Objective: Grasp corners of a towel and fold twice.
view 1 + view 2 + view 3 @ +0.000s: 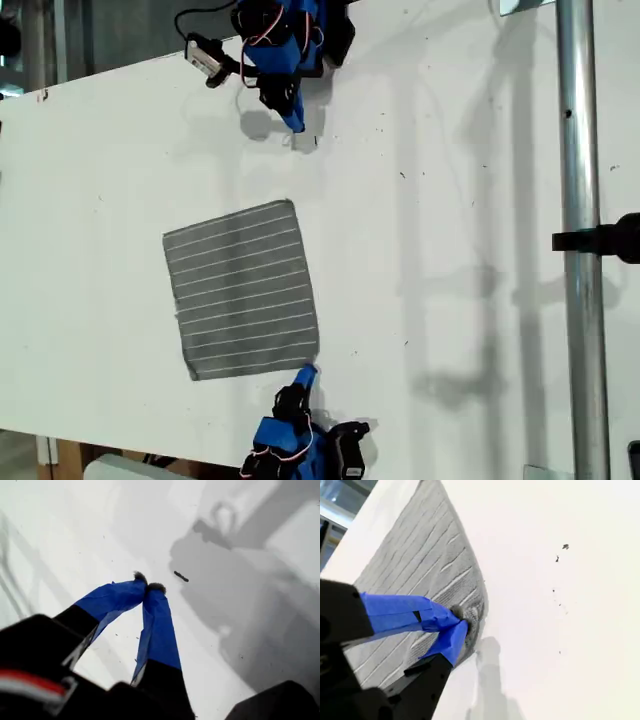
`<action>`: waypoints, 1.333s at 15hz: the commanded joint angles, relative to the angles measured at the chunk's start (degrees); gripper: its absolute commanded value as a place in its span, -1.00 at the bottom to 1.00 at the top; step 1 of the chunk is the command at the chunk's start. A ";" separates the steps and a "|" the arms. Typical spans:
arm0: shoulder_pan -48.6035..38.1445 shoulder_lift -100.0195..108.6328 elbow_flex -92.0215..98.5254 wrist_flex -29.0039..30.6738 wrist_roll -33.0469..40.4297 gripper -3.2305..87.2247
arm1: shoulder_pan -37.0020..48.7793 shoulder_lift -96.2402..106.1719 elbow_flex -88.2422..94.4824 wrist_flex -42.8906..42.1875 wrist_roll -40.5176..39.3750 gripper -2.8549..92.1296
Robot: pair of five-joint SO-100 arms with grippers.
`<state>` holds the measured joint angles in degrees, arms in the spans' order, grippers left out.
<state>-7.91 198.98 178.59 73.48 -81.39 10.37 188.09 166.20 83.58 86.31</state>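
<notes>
1. Flat white table [480, 200] fills the exterior view; a few dark specks are scattered on its surface.
2. Upright bare-metal pole [580, 240] runs down the exterior view's right side, with a black clamp [605, 238] on it.
3. The towel [243, 290], a grey square of soft cloth with thin white stripes, lies flat on the table, left of centre in the exterior view. It lies between the two arms.
4. The second gripper [457, 622], blue-taped fingers on a black body, sits at the exterior view's bottom edge [305, 376]. In the second wrist view its fingertips are pressed together on the cloth at one rounded corner [477, 612] of the towel; the fabric puckers beside them. That is the towel's lower right corner [312, 357] in the exterior view.
5. The first gripper [148, 586], also blue-taped, is at the top of the exterior view [295, 122], well apart from the towel. Its tips meet with nothing between them, above bare table.
6. A small dark fleck [181, 576] lies on the table just beside the first gripper's tips.
</notes>
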 commanded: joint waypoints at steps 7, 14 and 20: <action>9.32 0.18 -15.03 7.12 -9.67 -0.99 | 3.78 -35.86 -31.90 -7.65 -17.23 -0.95; 10.99 -30.94 -49.31 18.11 -11.87 -0.99 | 8.96 -87.54 -96.15 10.46 -38.14 -0.95; 4.31 -49.75 -74.36 23.20 0.18 -0.99 | 10.72 -87.71 -101.16 10.11 -39.81 -0.94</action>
<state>-2.37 150.91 107.75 96.59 -82.53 21.01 99.76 68.64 94.22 47.29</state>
